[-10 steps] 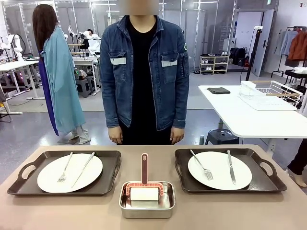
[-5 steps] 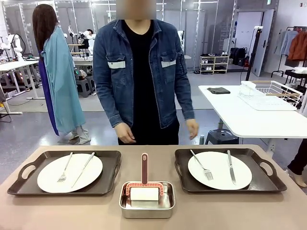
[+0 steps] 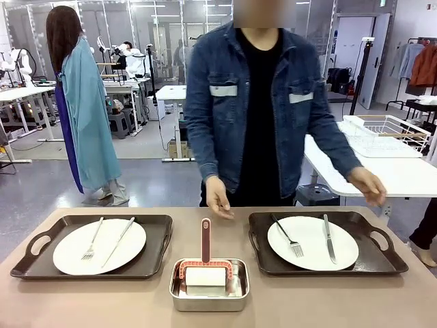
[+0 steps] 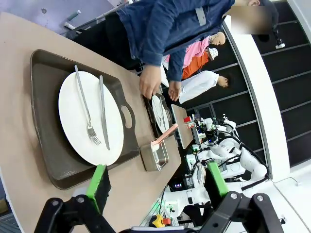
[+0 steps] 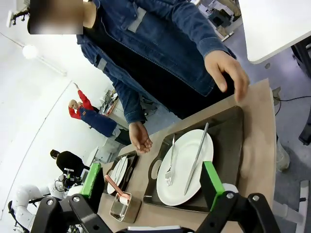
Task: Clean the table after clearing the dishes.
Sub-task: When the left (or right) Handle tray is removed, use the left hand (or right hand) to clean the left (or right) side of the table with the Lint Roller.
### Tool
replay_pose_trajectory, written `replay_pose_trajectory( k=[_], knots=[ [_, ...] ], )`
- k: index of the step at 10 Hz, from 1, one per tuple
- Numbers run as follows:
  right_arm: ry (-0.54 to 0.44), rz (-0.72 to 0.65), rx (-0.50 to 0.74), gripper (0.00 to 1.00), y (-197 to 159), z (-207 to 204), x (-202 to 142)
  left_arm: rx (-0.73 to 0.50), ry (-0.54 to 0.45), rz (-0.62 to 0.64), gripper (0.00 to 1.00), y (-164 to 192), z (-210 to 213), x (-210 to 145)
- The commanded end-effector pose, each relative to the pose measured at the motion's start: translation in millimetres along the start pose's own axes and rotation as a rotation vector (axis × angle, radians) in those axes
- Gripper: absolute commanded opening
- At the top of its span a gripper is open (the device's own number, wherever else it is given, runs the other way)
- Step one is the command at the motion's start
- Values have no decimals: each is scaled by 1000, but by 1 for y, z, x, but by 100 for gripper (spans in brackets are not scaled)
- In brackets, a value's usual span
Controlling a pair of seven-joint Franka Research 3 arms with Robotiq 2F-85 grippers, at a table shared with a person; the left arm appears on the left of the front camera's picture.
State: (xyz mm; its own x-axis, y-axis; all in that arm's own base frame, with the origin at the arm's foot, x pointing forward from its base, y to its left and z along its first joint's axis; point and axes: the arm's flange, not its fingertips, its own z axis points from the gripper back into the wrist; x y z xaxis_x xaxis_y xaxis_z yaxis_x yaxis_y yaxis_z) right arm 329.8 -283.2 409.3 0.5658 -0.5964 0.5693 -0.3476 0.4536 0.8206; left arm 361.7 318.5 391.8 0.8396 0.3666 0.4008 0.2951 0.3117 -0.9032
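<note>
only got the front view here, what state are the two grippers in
Observer: The left gripper is open and empty, per its wrist view.
Operator: and the right one
Observer: The right gripper is open too, holding nothing.
Operator: what are the wrist cams facing
Observer: The left one faces the left tray. The right one faces the right tray, with the person's hand hovering near its far side.

Bare surface (image 3: 102, 304) lies along your near edge, both sides of the steel pan (image 3: 209, 292). The left tray (image 3: 27, 263) and right tray (image 3: 386, 263) block both ends. One hand (image 3: 218, 197) hangs above the far edge's middle, the other hand (image 3: 369, 186) near the far right corner.
</note>
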Motion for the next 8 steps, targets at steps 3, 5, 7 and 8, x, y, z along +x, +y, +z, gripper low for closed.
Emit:
replay_pose_trajectory(
  k=[3, 5, 7, 8],
  knots=[
    [6, -3, -1, 100, 2, 1, 0, 8, 5, -2, 100, -2, 2, -2],
    [6, -3, -1, 100, 2, 1, 0, 8, 5, -2, 100, -2, 2, -2],
    [6, -3, -1, 100, 2, 1, 0, 8, 5, -2, 100, -2, 2, -2],
    [6, -3, -1, 100, 2, 1, 0, 8, 5, -2, 100, -2, 2, -2]
  ],
)
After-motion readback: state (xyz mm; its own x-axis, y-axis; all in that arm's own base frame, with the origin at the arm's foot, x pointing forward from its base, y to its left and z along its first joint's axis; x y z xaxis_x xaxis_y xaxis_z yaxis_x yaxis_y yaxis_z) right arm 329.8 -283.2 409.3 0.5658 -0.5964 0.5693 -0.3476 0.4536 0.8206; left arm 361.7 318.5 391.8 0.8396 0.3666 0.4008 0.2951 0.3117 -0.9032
